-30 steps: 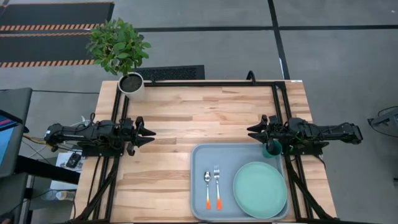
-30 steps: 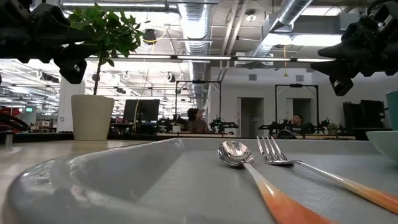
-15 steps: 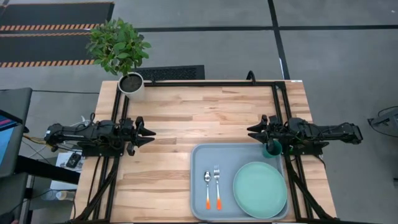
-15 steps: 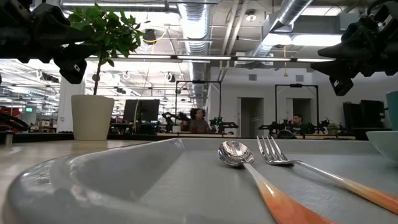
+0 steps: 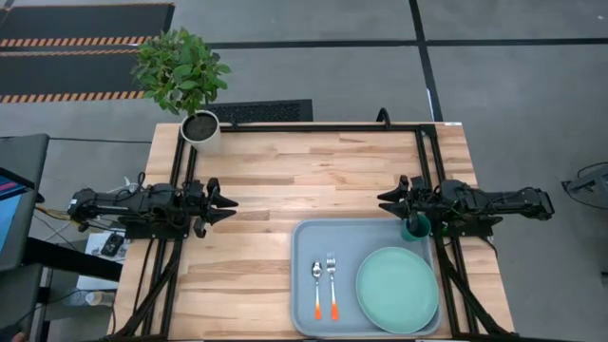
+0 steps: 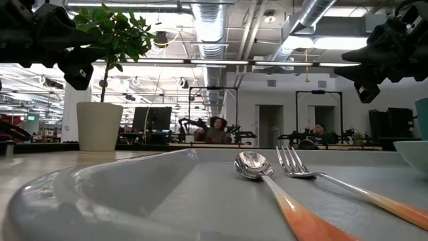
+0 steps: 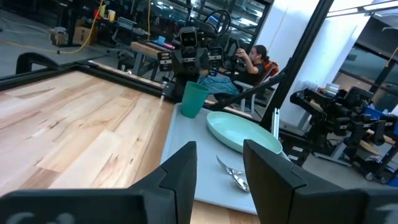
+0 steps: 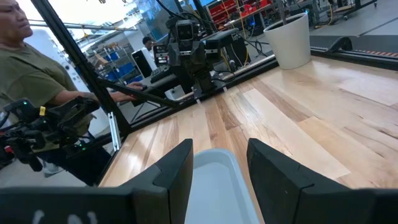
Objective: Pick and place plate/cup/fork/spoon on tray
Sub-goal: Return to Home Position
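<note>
The tray point(image 5: 304, 285) occupies the lower centre-right of the high view. On it the spoon point(image 5: 317, 288) and fork point(image 5: 332, 285) lie side by side at its left, with the plate point(image 5: 397, 289) at its right. The cup point(image 5: 415, 228) stands upright in the tray's upper right corner. Above it, the right gripper point(image 5: 384, 199) hangs with fingers apart. At mid-left, the left gripper point(image 5: 231, 203) is likewise spread, holding nothing. A potted plant point(image 5: 182, 76) stands at upper left.
</note>
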